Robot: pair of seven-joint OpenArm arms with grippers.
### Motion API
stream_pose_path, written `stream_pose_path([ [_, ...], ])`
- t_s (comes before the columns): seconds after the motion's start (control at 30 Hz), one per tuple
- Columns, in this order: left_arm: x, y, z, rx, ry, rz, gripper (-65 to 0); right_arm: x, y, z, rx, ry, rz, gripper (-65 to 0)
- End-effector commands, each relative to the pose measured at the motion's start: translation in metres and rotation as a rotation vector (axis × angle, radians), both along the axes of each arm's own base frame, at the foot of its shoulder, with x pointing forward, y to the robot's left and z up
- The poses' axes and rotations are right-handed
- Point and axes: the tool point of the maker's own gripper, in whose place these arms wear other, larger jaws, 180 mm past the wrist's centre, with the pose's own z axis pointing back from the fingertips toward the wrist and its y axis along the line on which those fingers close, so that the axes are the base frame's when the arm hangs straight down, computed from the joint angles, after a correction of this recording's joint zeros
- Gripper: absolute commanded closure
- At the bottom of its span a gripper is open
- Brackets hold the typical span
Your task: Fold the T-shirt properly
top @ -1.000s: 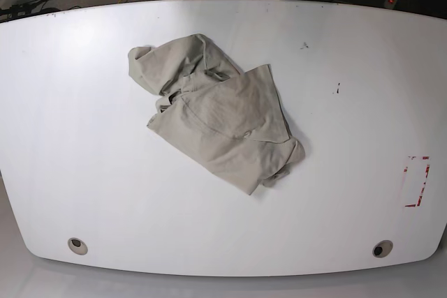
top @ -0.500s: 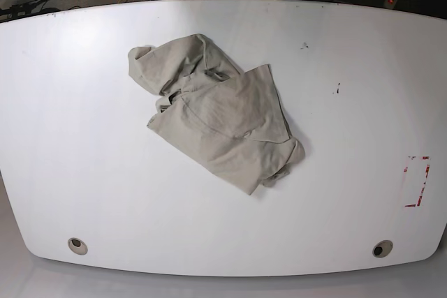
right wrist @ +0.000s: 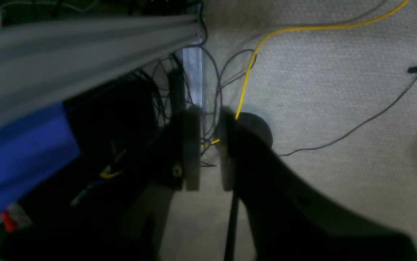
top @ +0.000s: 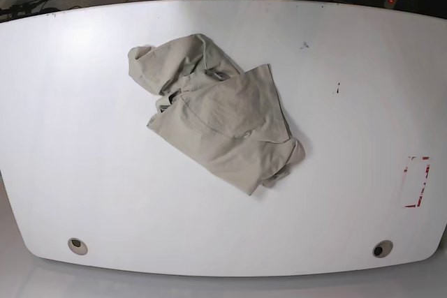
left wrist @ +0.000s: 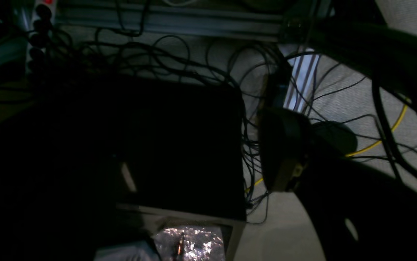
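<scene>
Fingers of the right gripper point(right wrist: 205, 145) stand close together with only a narrow slit between them and nothing clamped there; in the right wrist view they hang over carpeted floor point(right wrist: 338, 108) crossed by a yellow cable point(right wrist: 246, 76), not over the work area. On the left gripper point(left wrist: 284, 152) only one dark finger shows clearly in a very dim left wrist view, above a tangle of black cables point(left wrist: 179, 58), so I cannot tell from it how far that pair is spread; it holds nothing that can be seen. Both arms seem parked off the surface point(top: 84, 137), probably so that the base camera has a clear look at the cloth. The T-shirt point(top: 223, 116) lies crumpled near the middle of the white surface, bunched at its upper left, with a flatter panel running down to the lower right and one corner rolled under. It lies well apart from both sets of fingers, both of which appear at the top edge of the base view, so folding looks not yet begun.
</scene>
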Motion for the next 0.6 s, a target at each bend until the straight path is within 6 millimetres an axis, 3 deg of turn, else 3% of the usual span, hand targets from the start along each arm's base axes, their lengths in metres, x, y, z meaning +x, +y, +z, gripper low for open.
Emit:
stream_pose_path([
  [0.0,0.003,0.005,0.009,0.014,-0.045,-0.013,-41.0,0.002,-0.01,0.007,-0.016,-0.047,0.012,-7.9],
  [0.2,0.003,0.007,0.039,0.028,-0.136,-0.045,-40.8,-0.004,-0.022,0.027,-0.058,-0.092,0.06,-7.9],
  [0.57,0.002,0.004,0.103,0.039,-0.267,-0.097,-40.8,-0.021,-0.015,0.082,-0.06,-0.183,0.149,-7.9],
])
